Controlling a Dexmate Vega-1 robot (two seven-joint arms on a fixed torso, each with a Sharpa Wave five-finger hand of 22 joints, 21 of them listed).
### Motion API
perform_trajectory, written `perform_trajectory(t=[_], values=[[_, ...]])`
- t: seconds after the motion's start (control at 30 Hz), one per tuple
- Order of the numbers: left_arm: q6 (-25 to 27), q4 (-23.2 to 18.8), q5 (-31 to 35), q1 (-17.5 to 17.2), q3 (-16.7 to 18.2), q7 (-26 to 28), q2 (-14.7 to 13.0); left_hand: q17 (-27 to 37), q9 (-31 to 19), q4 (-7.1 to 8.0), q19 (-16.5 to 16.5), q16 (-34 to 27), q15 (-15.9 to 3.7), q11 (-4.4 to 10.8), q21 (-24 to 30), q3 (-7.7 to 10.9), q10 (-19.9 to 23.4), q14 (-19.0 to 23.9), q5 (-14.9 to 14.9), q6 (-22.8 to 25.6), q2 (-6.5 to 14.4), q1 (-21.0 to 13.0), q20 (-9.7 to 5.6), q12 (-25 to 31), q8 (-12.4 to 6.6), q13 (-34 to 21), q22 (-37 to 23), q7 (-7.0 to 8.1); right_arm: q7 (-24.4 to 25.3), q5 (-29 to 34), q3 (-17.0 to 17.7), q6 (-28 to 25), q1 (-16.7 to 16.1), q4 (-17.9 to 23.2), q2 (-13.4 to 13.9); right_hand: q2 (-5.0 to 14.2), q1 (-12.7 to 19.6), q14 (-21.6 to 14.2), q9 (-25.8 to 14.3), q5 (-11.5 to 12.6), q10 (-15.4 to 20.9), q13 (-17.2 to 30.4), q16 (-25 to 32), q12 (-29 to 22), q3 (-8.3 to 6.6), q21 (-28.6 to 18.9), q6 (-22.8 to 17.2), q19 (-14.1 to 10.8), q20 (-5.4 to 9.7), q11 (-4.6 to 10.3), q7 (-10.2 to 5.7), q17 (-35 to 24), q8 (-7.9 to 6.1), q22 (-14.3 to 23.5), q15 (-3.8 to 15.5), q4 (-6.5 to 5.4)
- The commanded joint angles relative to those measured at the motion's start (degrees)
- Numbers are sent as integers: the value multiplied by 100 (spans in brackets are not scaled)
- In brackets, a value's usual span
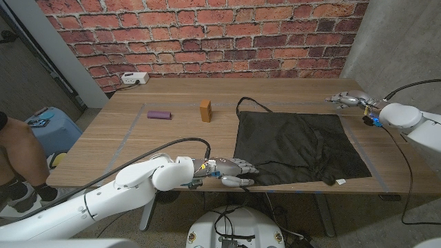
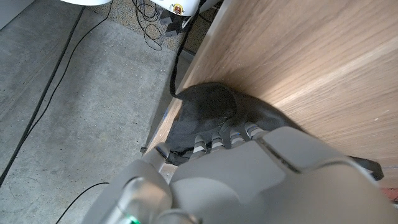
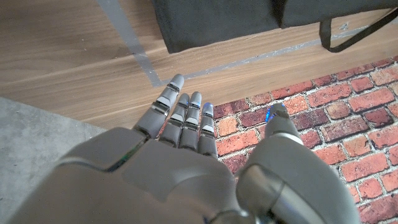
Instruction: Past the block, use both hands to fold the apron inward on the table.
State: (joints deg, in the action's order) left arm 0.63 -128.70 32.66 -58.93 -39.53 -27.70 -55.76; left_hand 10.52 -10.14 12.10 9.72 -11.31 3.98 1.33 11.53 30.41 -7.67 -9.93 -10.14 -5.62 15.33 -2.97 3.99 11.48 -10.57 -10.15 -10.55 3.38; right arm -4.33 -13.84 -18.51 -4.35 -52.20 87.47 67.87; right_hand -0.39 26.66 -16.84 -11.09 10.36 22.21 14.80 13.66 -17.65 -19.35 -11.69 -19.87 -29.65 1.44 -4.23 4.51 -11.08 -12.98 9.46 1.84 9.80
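The black apron (image 1: 296, 148) lies spread on the wooden table (image 1: 138, 148), right of centre, with a strap (image 1: 249, 103) looping off its far left corner. A small brown block (image 1: 205, 110) stands just left of that corner. My left hand (image 1: 231, 169) reaches to the apron's near left corner at the table's front edge. Its fingers (image 2: 219, 138) push into the bunched cloth (image 2: 208, 106), and I cannot tell whether they pinch it. My right hand (image 1: 348, 99) hovers past the far right corner, fingers (image 3: 185, 115) straight and holding nothing, near the apron's edge (image 3: 217, 18).
A purple cylinder (image 1: 159, 114) lies left of the block. A white power strip (image 1: 134, 78) sits at the brick wall. Grey tape lines (image 3: 134, 46) mark the table. A blue stool (image 1: 54, 127) and a person's leg (image 1: 14, 148) are off the table's left side.
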Motion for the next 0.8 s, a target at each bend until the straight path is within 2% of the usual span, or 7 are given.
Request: perform_trajectory(t=[0.03, 0.13, 0.23, 0.37, 0.57, 0.8], values=[[11, -21, 5, -9, -22, -83, 19, 9, -4, -2, 803, 8, -8, 0, 51, 1, 3, -274, 4, 32, -366, 420, -35, -7, -15, 3, -5, -3, -190, 545, -356, -360, 381, -54, 90, -119, 43, -116, -22, 56, 154, 57, 33, -106, 51, -44, -80, -103, 35, 41, -12, -19, -22, 25, 42, -3], [38, -43, 28, -26, -24, -82, 19, 9, -4, -3, 802, 11, -6, 7, 51, 5, 9, -276, 4, 36, -362, 418, -34, -6, -15, 3, -4, -5, -158, 665, -406, -437, 426, -54, 94, -153, 122, -149, -25, 82, 191, 76, 27, -139, 46, -51, -97, -162, 40, 54, -25, -19, -15, 25, 49, 18], [55, -54, 21, -32, -31, -106, 24, 8, -4, -3, 802, 13, -4, 9, 51, 10, 11, -277, 3, 39, -358, 416, -37, -6, -13, 3, -3, 0, -104, 875, -495, -590, 476, -16, 109, -269, 349, -278, -25, 149, 281, 103, 30, -198, 33, -46, -234, -254, 45, 146, -94, -15, -39, 26, 110, 63], [59, -64, 53, -31, -50, -113, 36, 8, -4, -3, 802, 15, -4, 17, 50, 17, 19, -279, 2, 38, -355, 414, -41, -5, -10, 3, -3, 5, -13, 1131, -593, -730, 526, -4, 113, -337, 644, -437, -21, 221, 382, 102, 45, -222, -5, -35, -472, -349, 81, 194, -249, -11, -95, 26, 211, 67], [73, -65, 26, -23, -62, -143, 56, 7, -4, -4, 804, 17, -6, 19, 49, 26, 22, -279, 2, 52, -351, 411, -39, -6, -11, 3, -2, 20, -26, 1379, -685, -968, 596, 74, 150, -404, 939, -559, -16, 278, 626, 62, 52, -251, -29, -17, -679, -420, 128, 313, -337, -9, -139, 28, 304, 53], [52, -61, 59, -17, -76, -125, 64, 7, -5, -4, 800, 18, -14, 29, 50, 40, 35, -275, 1, 59, -346, 408, -39, -4, -10, 2, -1, 42, -198, 1424, -784, -1025, 789, -150, 10, -468, 1132, -634, -16, 322, 746, 38, 51, -256, -30, 1, -875, -447, 161, 353, -402, -8, -186, 29, 365, 53]])
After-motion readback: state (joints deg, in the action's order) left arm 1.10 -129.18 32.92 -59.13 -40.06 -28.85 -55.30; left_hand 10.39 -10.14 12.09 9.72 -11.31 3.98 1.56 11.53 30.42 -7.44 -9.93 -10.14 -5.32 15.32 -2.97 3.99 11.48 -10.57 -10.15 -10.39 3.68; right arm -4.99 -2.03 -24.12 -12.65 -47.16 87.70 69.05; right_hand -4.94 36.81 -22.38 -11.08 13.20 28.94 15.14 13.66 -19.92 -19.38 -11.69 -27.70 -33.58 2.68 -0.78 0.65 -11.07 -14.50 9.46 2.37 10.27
